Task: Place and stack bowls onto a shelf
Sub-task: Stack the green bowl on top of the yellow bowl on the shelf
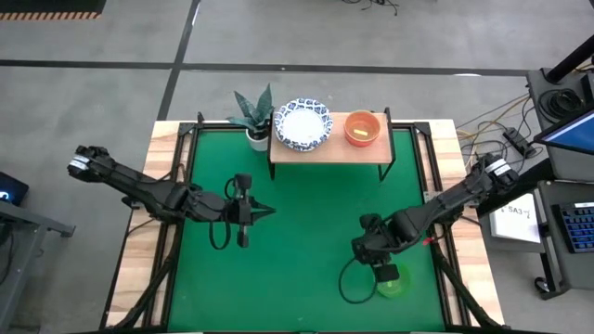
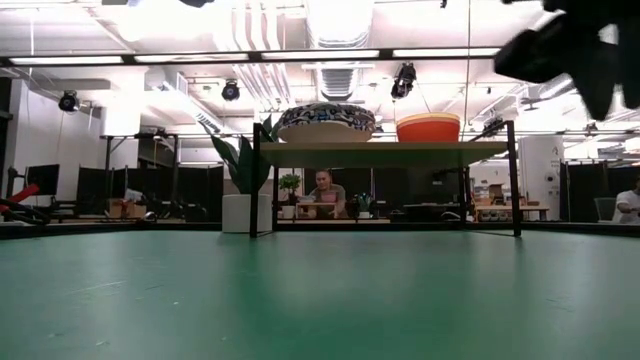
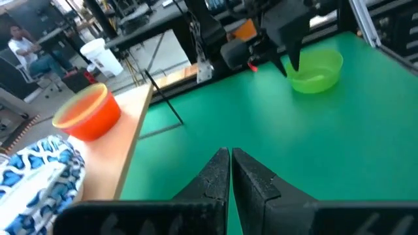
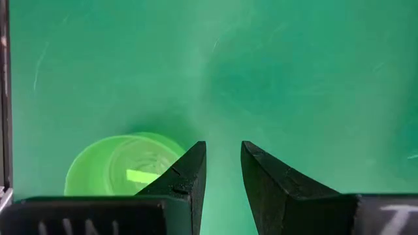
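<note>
right hand [image 1: 382, 269], lower right of the high view, poised over the green bowl [image 1: 393, 281] with its fingers [image 4: 186, 176] partly spread and nothing between them; in the right wrist view the bowl lies beside one finger, not in the gap. the green bowl rests upright on the green mat [image 1: 297, 250], well apart from the shelf [image 1: 329, 148] at the upper centre of the high view. on the shelf stand a white bowl with a blue-patterned rim [image 1: 303, 123] and, just beside it, an orange-red bowl [image 1: 363, 128] with something yellow inside, possibly a nested bowl. left hand [image 1: 249, 211], left of centre in the high view, waits clenched and empty over the mat. a potted plant [image 1: 252, 116] stands at the shelf's left end; a person [image 2: 324, 190] sits in the room beyond the table.

risks, as judged: the fingers are offset from the bowl's rim, so a straight descent could press on the wall and tip or skid the light bowl across the mat. a thin-rim pinch could let the bowl swing or slip in transit. at the shelf, a low approach could strike the board's edge, and a careless set-down could nudge the bowls already placed.
</note>
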{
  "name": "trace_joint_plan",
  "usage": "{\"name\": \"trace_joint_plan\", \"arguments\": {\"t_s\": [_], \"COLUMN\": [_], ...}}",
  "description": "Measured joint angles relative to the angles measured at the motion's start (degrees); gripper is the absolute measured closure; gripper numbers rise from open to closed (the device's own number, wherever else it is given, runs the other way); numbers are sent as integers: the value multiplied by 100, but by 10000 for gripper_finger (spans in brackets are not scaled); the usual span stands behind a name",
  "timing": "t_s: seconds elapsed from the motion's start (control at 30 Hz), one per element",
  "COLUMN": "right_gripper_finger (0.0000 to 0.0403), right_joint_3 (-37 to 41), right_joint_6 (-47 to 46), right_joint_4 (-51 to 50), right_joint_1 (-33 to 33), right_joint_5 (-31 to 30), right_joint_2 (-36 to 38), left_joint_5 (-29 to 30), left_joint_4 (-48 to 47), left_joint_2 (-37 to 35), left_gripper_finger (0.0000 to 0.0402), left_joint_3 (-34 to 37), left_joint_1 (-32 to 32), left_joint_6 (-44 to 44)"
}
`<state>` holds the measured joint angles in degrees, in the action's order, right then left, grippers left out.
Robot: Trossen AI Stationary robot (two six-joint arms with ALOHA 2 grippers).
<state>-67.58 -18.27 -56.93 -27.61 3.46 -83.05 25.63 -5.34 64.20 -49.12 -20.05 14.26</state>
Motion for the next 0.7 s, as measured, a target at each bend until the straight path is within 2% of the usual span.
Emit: {"name": "trace_joint_plan", "arguments": {"t_s": [0.33, 0.53, 0.7], "right_gripper_finger": [316, 316, 320], "right_joint_3": [721, 1055, 1256], "right_joint_6": [-1070, -1497, -1427], "right_joint_4": [308, 547, 876], "right_joint_1": [-880, -953, -953], "right_joint_5": [-41, -62, -105], "right_joint_2": [-17, -17, -35], "left_joint_5": [-4, -4, -7], "left_joint_4": [-182, -156, -127], "left_joint_2": [74, 74, 74], "left_gripper_finger": [401, 402, 402], "left_joint_3": [63, 63, 63], "left_joint_1": [0, 0, 0], "left_joint_6": [-161, -235, -297]}}
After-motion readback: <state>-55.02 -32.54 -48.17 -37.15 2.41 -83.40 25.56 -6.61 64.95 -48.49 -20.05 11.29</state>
